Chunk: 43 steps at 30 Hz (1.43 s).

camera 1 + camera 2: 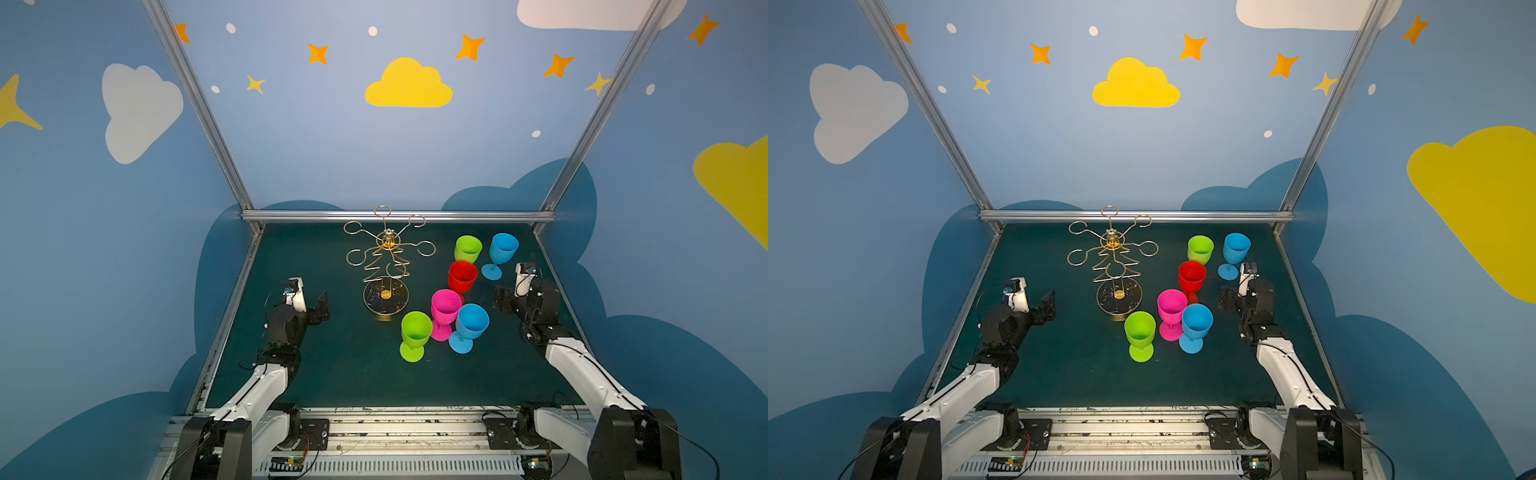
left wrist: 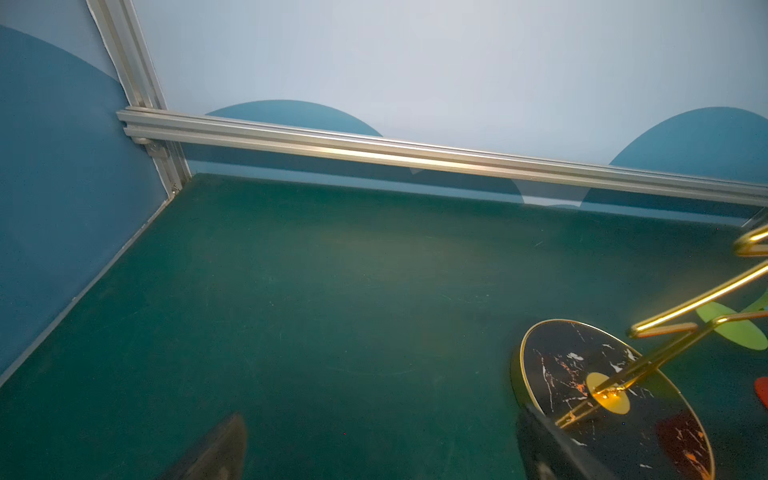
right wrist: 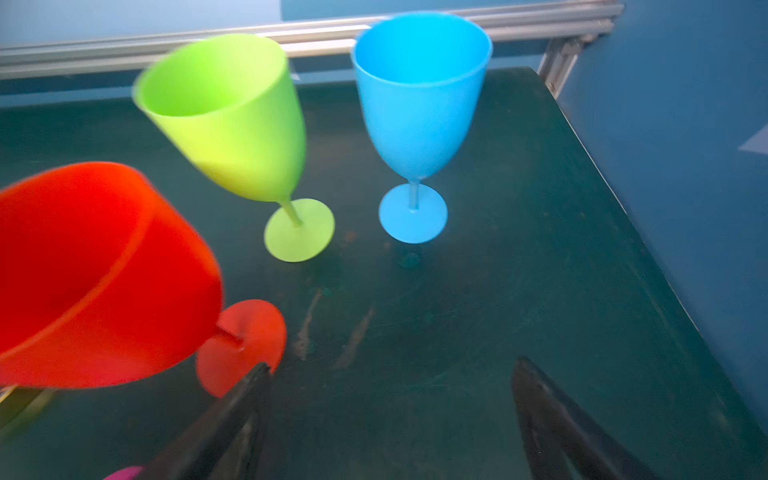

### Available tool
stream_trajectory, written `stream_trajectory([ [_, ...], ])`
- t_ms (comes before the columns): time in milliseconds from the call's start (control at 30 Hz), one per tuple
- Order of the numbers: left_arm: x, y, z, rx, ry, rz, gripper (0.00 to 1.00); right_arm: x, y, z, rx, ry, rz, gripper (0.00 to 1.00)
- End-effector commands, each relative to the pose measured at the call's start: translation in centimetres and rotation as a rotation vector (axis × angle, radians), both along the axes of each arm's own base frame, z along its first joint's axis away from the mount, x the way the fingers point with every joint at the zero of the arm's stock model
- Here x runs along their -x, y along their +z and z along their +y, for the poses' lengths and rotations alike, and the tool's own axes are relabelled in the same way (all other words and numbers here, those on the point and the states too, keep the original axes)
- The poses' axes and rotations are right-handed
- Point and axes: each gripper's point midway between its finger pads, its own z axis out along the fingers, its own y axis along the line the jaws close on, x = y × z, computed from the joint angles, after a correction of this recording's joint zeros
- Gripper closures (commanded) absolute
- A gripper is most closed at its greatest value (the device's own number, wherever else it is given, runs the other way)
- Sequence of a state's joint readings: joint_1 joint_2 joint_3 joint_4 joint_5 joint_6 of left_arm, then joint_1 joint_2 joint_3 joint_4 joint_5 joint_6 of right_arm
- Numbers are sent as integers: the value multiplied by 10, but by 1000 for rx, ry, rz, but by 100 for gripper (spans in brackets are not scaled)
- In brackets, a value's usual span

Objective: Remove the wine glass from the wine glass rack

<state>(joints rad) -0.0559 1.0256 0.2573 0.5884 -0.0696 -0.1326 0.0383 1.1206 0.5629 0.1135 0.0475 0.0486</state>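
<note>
Thin gold wire wine glass rack [image 1: 374, 298] bare; red plastic wine glass [image 3: 104, 270] upright just beside right gripper [image 3: 392, 365] jaws. Left gripper [image 2: 380, 415] and right: jaws released, empty. Task likely finished; next, retract without clipping glass.

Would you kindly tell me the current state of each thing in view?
wine glass rack: upright, all arms empty.
far green glass: upright.
far blue glass: upright.
red glass: upright.
pink glass: upright.
near blue glass: upright.
near green glass: upright.
left gripper: open, empty.
right gripper: open, empty.
</note>
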Motion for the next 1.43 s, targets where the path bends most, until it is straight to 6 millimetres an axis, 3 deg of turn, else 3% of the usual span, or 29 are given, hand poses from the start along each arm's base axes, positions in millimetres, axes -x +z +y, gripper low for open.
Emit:
stream_trajectory([
  [0,0,-6,-1,-44,-22,1,0,-12,5,-1,-31,0,-48,11],
  [100,2,-22,-2,-50,-38,21,0,-15,-8,-3,-36,0,-55,11],
  [500,-21,-28,2,-158,-51,1,0,-22,-56,5,-60,46,-48,11],
  [800,-37,-56,7,-159,-35,35,0,-23,-58,-6,-41,-35,-35,11],
  [1033,-45,-60,14,-153,8,83,0,-31,-61,-16,36,-170,16,11],
  [1400,-53,-64,24,-152,66,139,0,-28,-59,-10,55,-148,-6,11],
])
